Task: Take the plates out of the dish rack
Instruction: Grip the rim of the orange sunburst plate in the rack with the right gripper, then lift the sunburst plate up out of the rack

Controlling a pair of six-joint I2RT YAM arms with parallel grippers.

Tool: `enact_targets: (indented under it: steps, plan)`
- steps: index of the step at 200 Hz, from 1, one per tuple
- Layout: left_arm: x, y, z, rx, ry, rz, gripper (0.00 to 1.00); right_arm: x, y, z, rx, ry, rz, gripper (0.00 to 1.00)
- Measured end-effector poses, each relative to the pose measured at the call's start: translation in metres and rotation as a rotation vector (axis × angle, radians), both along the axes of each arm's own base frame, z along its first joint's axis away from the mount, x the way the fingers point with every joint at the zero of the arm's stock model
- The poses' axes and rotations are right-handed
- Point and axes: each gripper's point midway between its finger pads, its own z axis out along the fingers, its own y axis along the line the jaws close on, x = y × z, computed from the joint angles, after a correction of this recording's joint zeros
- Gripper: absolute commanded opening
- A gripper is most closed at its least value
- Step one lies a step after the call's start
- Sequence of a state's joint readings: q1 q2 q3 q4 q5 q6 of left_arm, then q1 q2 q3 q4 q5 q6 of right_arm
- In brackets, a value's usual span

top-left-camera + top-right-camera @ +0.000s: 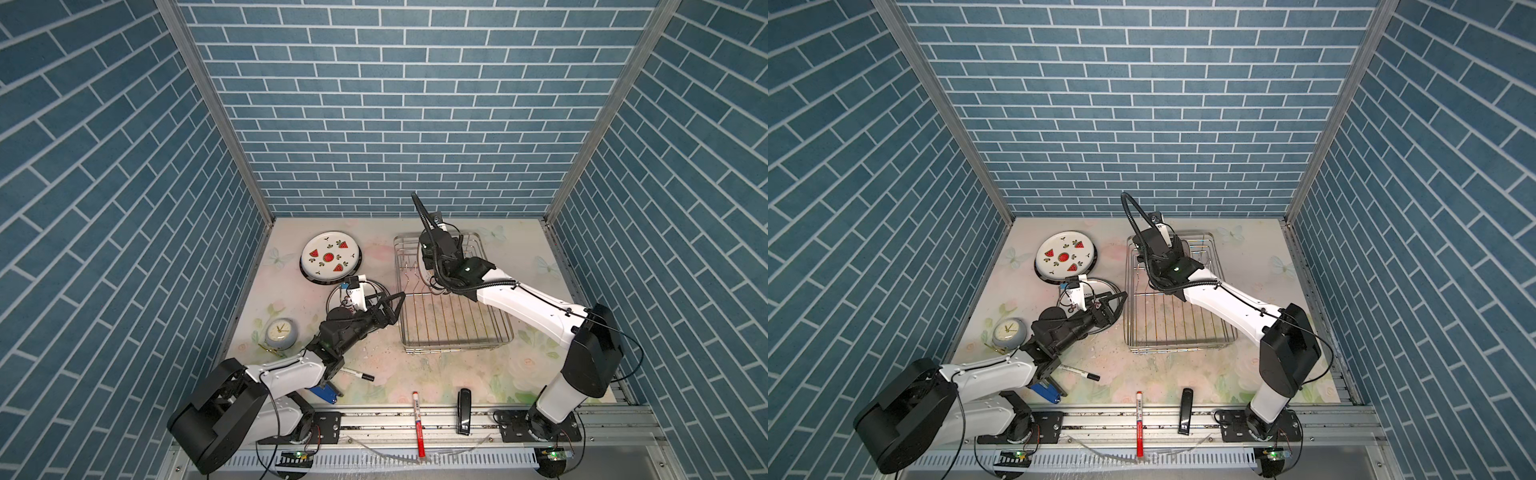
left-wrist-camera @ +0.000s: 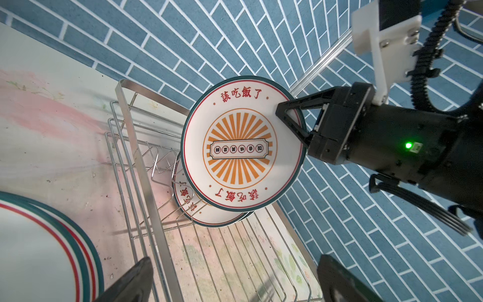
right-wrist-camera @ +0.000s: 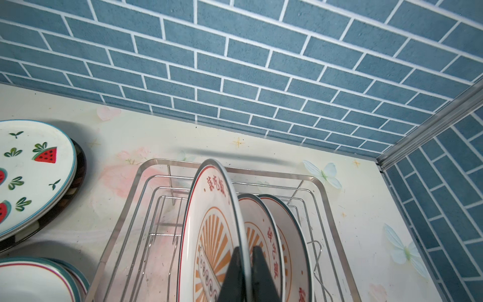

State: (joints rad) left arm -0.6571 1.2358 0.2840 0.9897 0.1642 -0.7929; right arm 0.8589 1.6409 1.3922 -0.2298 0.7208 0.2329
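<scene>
Three plates (image 3: 209,222) are standing edgewise at the rack (image 3: 146,167), faces leftward. The right gripper (image 3: 246,249) is pinching the leftmost; the left gripper (image 1: 397,309) is gaping.

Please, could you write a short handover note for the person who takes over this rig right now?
Right tool: shut on the rim of a round white plate with orange sunburst print, held upright over the silver wire dish rack.
Left tool: open, empty, at the rack's left edge.
Done: a white watermelon-print plate on a dark plate and a stack of green-and-red-rimmed plates lie left of the rack.
To do: set down the held plate; two more sunburst plates stand in the rack.
</scene>
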Motion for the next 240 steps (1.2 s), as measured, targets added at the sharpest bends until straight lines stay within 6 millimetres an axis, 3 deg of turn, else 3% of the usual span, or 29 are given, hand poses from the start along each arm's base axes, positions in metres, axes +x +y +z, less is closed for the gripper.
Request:
enact_targets:
  steps: [47, 99, 130, 173, 194, 216, 240]
  plan:
    - [0.004, -0.007, 0.006, -0.019, -0.007, -0.018, 1.0, -0.024, -0.014, 0.002, 0.051, -0.015, 0.058, 0.02]
    - [0.004, -0.015, 0.006, -0.027, -0.003, -0.044, 1.0, -0.057, -0.031, 0.023, 0.179, -0.054, 0.161, 0.0]
    - [0.002, -0.031, 0.021, 0.009, -0.027, -0.052, 1.0, -0.07, -0.043, 0.035, 0.285, -0.05, 0.241, 0.0]
    - [-0.007, -0.032, 0.029, 0.086, -0.053, -0.073, 1.0, -0.082, -0.082, 0.014, 0.449, -0.009, 0.267, 0.0]
    - [-0.015, -0.027, 0.05, 0.09, -0.099, -0.082, 1.0, -0.097, -0.092, 0.005, 0.526, 0.009, 0.301, 0.0]
    - [-0.022, -0.024, 0.064, 0.078, -0.137, -0.097, 0.99, -0.113, -0.095, 0.011, 0.618, 0.001, 0.362, 0.0]
    - [-0.024, -0.03, 0.056, 0.091, -0.118, -0.13, 0.99, -0.124, -0.097, 0.026, 0.706, -0.037, 0.425, 0.0]
